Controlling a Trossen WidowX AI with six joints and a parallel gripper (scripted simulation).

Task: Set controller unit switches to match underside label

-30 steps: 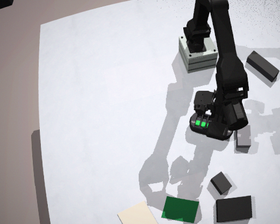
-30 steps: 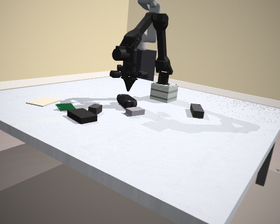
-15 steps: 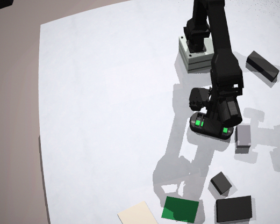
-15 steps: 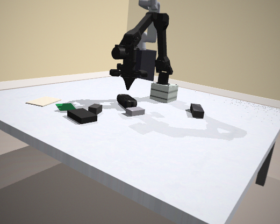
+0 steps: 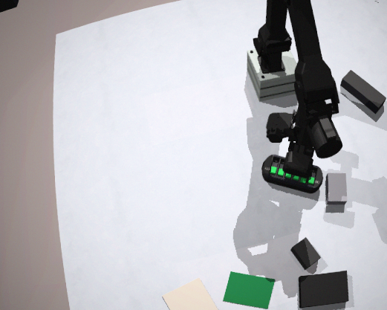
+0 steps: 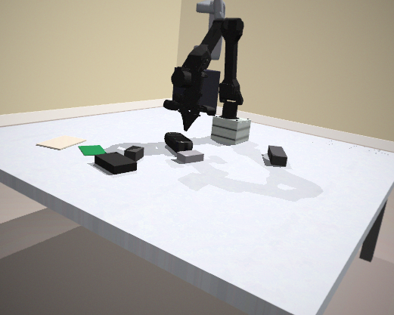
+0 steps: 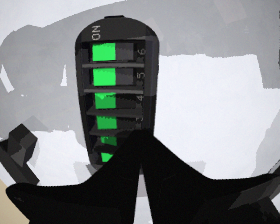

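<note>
And here is the dark grey controller unit (image 5: 272, 181) (image 6: 178, 141) (image 7: 82, 65), switch side up on the tabletop (image 5: 154, 164) (image 6: 232, 220) (image 7: 200, 100), right of centre in the top view and slightly below the middle of the frame! Over it come the fingers (image 5: 298, 172) (image 6: 186, 130), tips together, nothing between them, and the exterior view shows them above the unit, apart from it. Green shows along the whole switch row, ON lettered at the top end in the wrist view; the nearest switches are partly hidden, so their settings cannot be told. Just beside the unit, to its right from the top, sits a light grey block (image 5: 336, 187) (image 6: 190, 156). Down at the lower edge of that frame, a green plate (image 5: 249, 290) (image 6: 91, 150) lies between a cream sheet (image 5: 191, 296) (image 6: 61, 142) and a black box (image 5: 323, 289) (image 6: 115, 162)!
</note>
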